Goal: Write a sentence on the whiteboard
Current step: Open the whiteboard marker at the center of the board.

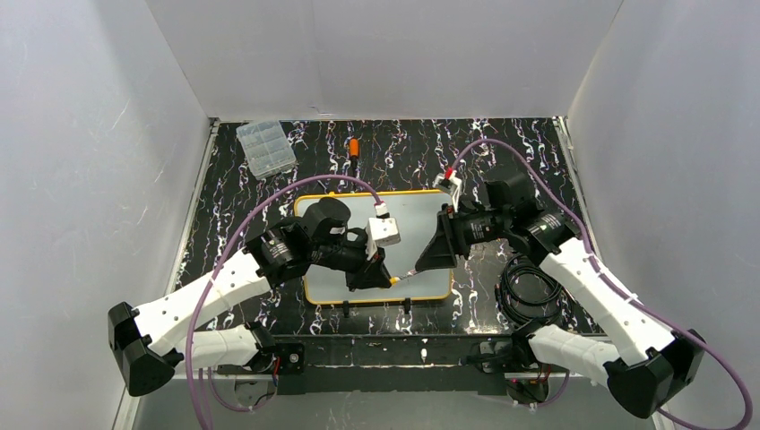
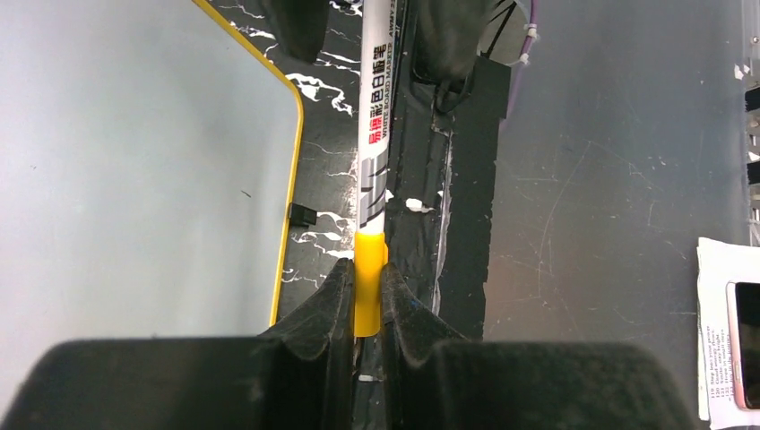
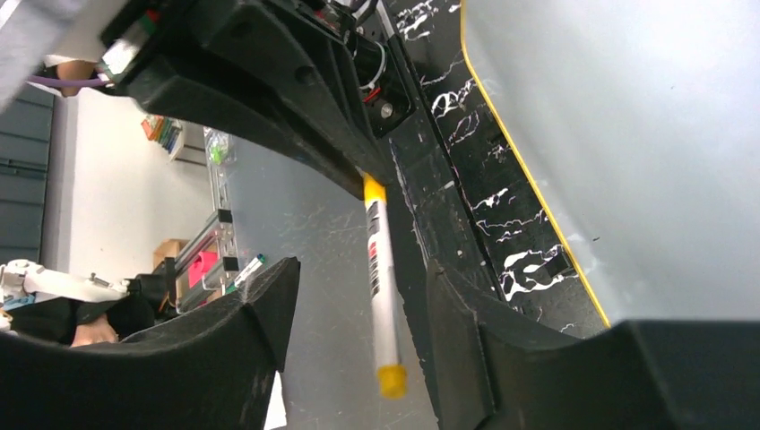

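I have little room over the near right of the whiteboard (image 1: pixel 414 213). Both arms crowd in there, and the marker (image 3: pixel 381 278) hangs in the gap between my right fingers (image 3: pixel 260 313), touching neither. Between the two wrists a patch of board lies bare. The surface (image 1: pixel 538 134) is open at the far right. A clear box (image 1: pixel 266 148) and a small orange piece (image 1: pixel 355 145) sit far left, and coiled cable (image 1: pixel 524 291) blocks the near right.

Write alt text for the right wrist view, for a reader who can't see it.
A white marker with yellow ends, gripped at its top by the left end effector, hangs between the spread fingers of the right end effector, touching neither. A yellow-rimmed whiteboard lies on the black marbled table at right.
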You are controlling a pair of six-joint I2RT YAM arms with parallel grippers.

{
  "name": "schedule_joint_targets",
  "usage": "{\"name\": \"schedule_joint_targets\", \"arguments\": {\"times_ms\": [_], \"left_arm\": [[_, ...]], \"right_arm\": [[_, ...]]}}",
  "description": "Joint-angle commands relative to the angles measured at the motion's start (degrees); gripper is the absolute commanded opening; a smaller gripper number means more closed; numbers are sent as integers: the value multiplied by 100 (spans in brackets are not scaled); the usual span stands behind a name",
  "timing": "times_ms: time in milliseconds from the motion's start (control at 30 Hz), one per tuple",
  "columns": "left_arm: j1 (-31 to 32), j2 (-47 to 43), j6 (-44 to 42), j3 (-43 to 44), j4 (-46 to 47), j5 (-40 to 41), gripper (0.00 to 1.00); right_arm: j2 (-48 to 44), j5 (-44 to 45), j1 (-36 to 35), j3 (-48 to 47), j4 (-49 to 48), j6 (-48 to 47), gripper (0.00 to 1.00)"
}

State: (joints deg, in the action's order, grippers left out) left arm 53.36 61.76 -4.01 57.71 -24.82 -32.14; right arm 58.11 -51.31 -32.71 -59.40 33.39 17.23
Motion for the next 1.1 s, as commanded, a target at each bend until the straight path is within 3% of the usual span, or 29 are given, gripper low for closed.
{"name": "schedule_joint_targets", "arguments": {"times_ms": [0, 400, 600, 633, 667, 700, 733, 767, 833, 900, 1000, 1067], "left_arm": [[-15, -9, -16, -1, 47, -362, 0], [-18, 17, 6, -17, 47, -366, 0], [-18, 24, 79, -2, 49, -266, 0], [-23, 8, 142, 25, 33, -182, 4], [-45, -30, 248, 51, 57, -87, 20], [-99, -108, 431, 16, 177, -74, 44], [-183, -196, 626, -57, 360, -157, 57], [-302, -304, 803, -115, 541, -323, 67], [-559, -462, 1152, -248, 966, -801, 75], [-758, -501, 1443, -298, 1330, -1379, 74], [-908, -438, 1537, -210, 1450, -2087, 59], [-928, -444, 1537, -185, 1455, -2367, 55]], "right_arm": [[238, 252, -287, -145, 260, -324, 58], [239, 219, -604, -183, 361, -385, 33], [87, 132, -605, -158, 161, -361, 11], [28, 120, -604, -160, 79, -361, 7], [-51, 84, -605, -141, -43, -325, 6], [-132, 38, -606, -116, -225, -266, 5], [-225, 12, -601, -82, -404, -178, 5], [-313, -3, -605, -40, -602, -80, 4], [-446, -120, -605, 5, -918, 67, 2], [-541, -227, -602, 29, -1163, 218, 1], [-581, -308, -603, -3, -1290, 300, 1], [-573, -387, -605, -41, -1282, 306, 1]]}}
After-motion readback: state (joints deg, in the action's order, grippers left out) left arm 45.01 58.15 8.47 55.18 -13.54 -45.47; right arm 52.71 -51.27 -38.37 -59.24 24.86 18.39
